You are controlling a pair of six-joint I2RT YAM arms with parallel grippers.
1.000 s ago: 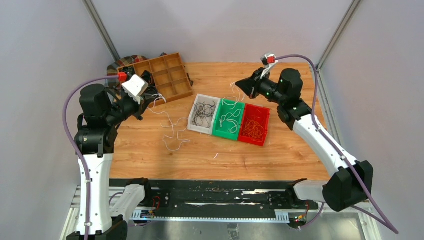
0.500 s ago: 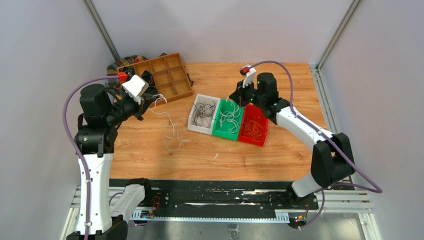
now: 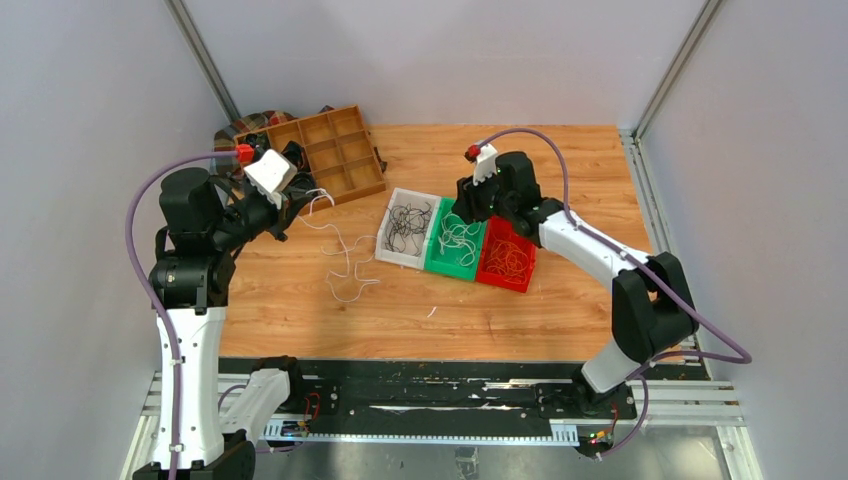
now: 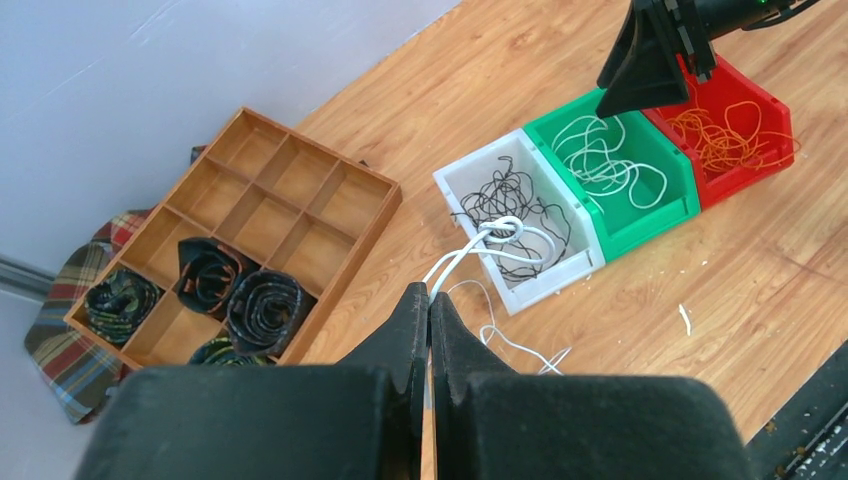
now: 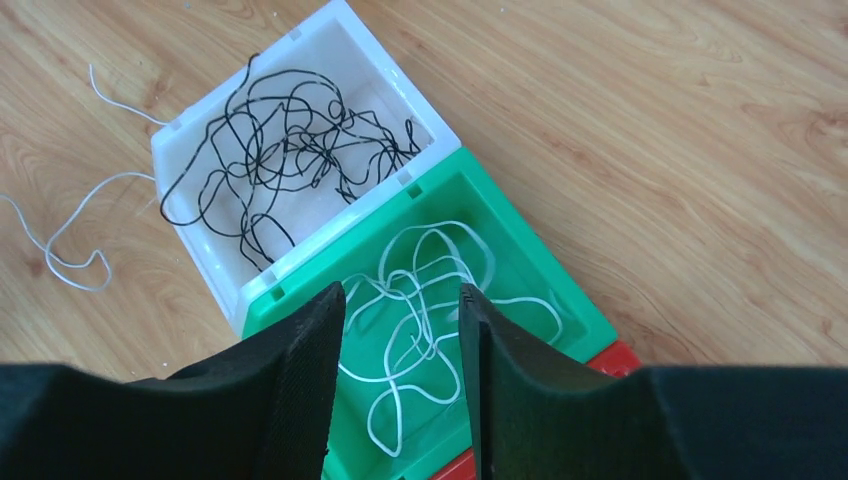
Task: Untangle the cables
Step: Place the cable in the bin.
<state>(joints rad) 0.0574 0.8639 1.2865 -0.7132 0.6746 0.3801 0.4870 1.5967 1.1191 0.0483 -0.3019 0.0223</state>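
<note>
A loose white cable (image 3: 345, 262) trails across the table from my left gripper (image 3: 292, 205), which is shut on its end. In the left wrist view that cable (image 4: 470, 250) runs from the pinched tips (image 4: 428, 291) to a small knot. Three bins hold sorted cables: black cables (image 3: 405, 225) in the white one, white cables (image 3: 458, 238) in the green one, orange cables (image 3: 508, 258) in the red one. My right gripper (image 3: 462, 205) hangs open just above the green bin (image 5: 530, 235), its tips (image 5: 400, 295) over the white cables (image 5: 425, 300), holding nothing.
A wooden divided tray (image 3: 330, 150) sits at the back left with black coiled rolls (image 4: 265, 310) in its cells. A plaid cloth (image 3: 245, 125) lies under its far corner. The white bin (image 5: 330, 235) touches the green bin.
My right arm swung left and down over the green bin and its jaws opened; the white cable it carried now lies in that bin. The left arm has not moved.
</note>
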